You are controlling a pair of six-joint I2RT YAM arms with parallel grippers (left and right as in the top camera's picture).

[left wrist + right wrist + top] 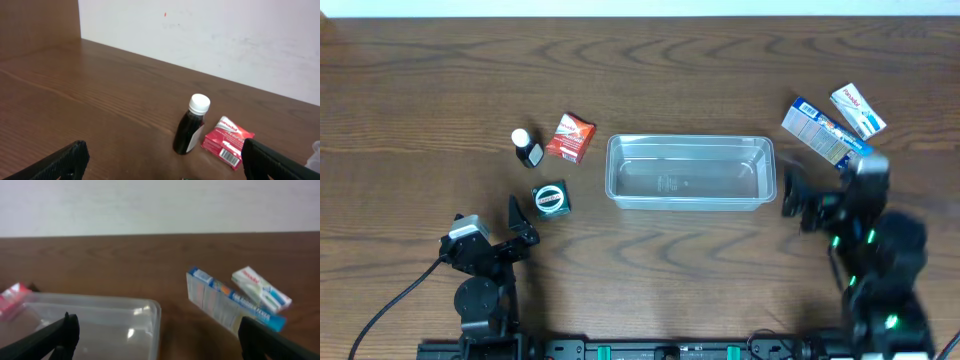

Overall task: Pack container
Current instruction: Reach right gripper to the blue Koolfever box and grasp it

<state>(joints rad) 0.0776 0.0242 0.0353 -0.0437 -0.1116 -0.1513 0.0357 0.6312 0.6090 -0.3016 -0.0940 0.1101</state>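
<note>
The container (690, 205) stands empty in the middle of the desk, its long side parallel to the near edge. Nothing is packed yet, so I think the step in hand is the first pick. Both pincers stand wide apart and hold nothing. The left gripper (523, 226) is toward the near left corner, and the right gripper (790, 195) is just beside the container's right end.

Left of the container, toward the far edge, a bottle (528, 148) stands upright with a red box (570, 137) just beside it; I cannot tell if they touch. A dark box (551, 198) lies nearer to the left gripper. Toward the right edge lie a blue box (823, 131) and a white box (858, 110).

The bottle is in front of the left arm. I would take it on the body under the cap, one finger on each side, approaching from the side away from the red box so that the box is not pushed. Close gently, lift straight up, and set it at one end of the container to leave room. The blue box is long, so it probably fits best along the long wall.
</note>
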